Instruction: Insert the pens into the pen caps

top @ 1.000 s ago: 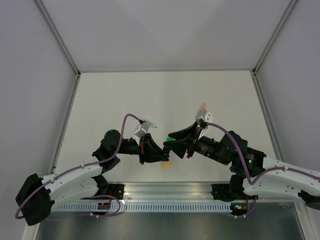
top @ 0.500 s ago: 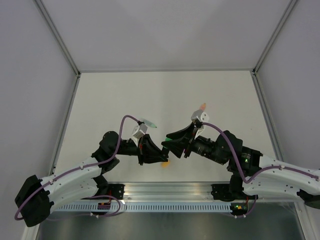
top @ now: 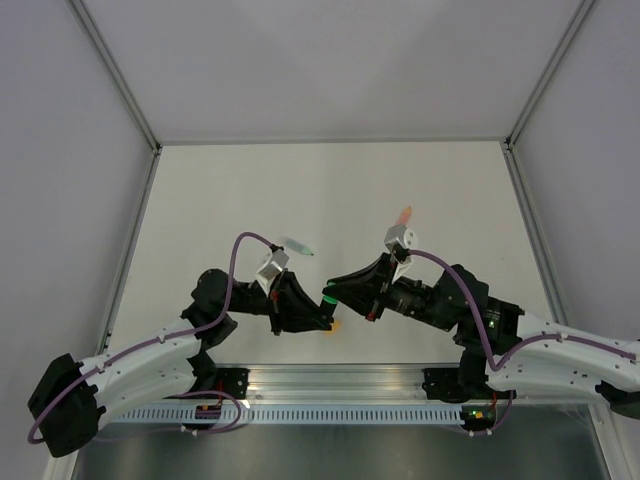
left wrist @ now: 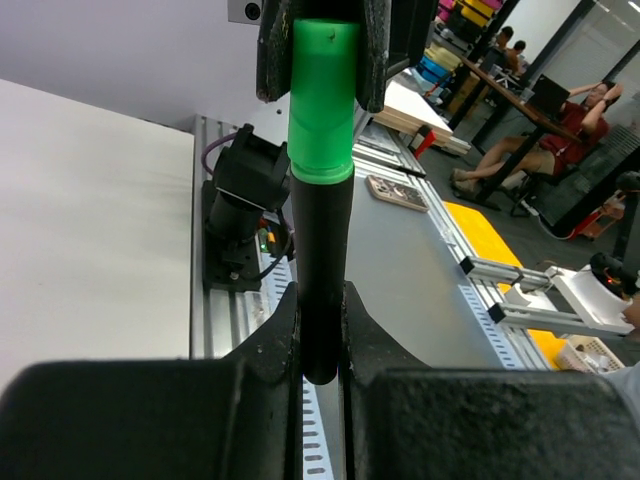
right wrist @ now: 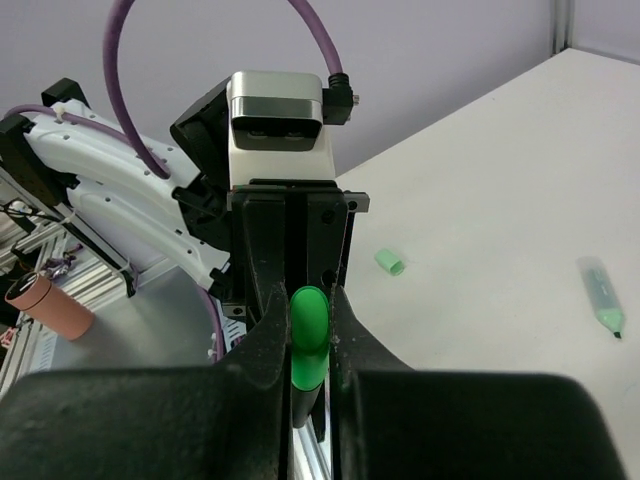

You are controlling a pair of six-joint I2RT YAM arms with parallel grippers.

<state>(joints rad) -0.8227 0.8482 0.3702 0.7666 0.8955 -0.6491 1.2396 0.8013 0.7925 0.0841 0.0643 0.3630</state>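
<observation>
I find my left gripper (left wrist: 318,305) clamped on the black pen (left wrist: 320,240) and my right gripper (right wrist: 306,310) clamped on the green cap (left wrist: 322,100), both on one axis, cap over tip, above the tabletop's (top: 300,180) near edge.

In the left wrist view, the near end of the black stubby plastic marker (left wrist: 320,250) is buried between the left gripper's (left wrist: 320,297) fingers. The far end of its bright green stubby plastic cap (left wrist: 322,130) is hidden inside the right gripper (left wrist: 321,92), which the top edge cuts off.

From above, a tiny orange piece (top: 336,325) just below the cap is too small to identify. Up-left of the cap, the translucent pale green marker (top: 299,247) is blurred. Up-right of the cap, the pale orange-pink marker (top: 404,214) is partly behind a grey camera block (top: 398,237).
</observation>
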